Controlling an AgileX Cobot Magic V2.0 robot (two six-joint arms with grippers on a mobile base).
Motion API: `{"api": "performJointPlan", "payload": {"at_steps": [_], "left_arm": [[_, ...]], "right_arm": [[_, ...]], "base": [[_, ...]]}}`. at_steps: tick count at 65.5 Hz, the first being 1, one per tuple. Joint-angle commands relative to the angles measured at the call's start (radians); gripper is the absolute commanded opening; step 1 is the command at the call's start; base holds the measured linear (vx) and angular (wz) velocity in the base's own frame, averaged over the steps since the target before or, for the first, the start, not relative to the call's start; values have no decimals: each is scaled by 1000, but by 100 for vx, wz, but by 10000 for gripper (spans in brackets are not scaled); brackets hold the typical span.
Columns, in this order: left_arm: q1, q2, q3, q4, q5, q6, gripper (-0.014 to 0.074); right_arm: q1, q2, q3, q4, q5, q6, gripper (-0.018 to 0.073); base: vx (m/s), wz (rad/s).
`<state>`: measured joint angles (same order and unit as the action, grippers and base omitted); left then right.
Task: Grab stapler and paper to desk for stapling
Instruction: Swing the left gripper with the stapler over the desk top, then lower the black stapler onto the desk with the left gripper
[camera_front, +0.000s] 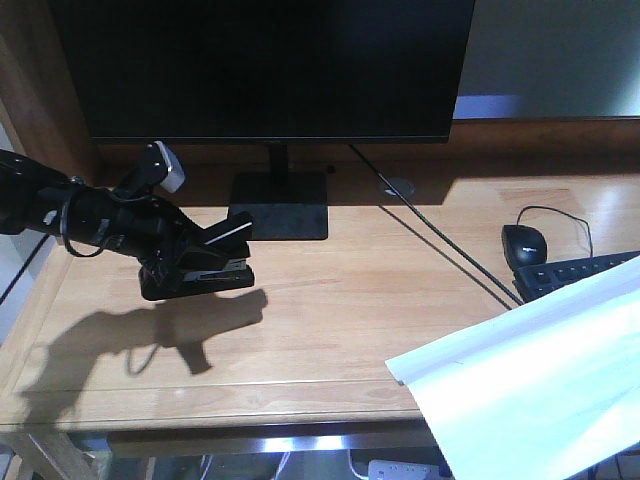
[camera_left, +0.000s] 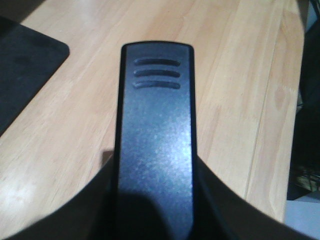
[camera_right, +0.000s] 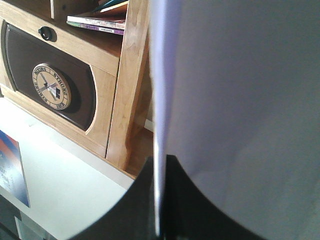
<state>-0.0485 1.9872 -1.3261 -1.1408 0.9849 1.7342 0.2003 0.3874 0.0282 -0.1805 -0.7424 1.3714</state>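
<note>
Paper (camera_front: 540, 390) fills the lower right of my front view, lifted clear of the tabletop (camera_front: 340, 300) and hiding part of the keyboard (camera_front: 580, 272). On the right wrist view its edge runs down into the right gripper (camera_right: 159, 210), which is clamped on it. At centre left of the front view, my left gripper (camera_front: 178, 266) is closed around the stapler (camera_front: 215, 272), held above the wood beside the monitor (camera_front: 270, 60) base, its shadow falling lower in frame.

Black stapler (camera_left: 155, 135), white paper (camera_front: 540, 380), black monitor (camera_front: 270, 60) — light-wood desk (camera_front: 350, 300) with plank grain.
</note>
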Motion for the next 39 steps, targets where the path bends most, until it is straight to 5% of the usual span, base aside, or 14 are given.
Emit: {"api": "performJointPlan", "payload": {"at_steps": [1,28,39], "left_arm": [[-1,-12,-78,-87,80,26,-7],[-1,120,-142,-103,86,284,-7],[-1,159,-142,-123,52,319,-7]], "right_arm": [[1,5,1,-2,-70,-13,-9],[1,5,1,-2,-70,-13,-9],[1,5,1,-2,-70,-13,-9]], "base": [[0,0],[0,0],[0,0]]}}
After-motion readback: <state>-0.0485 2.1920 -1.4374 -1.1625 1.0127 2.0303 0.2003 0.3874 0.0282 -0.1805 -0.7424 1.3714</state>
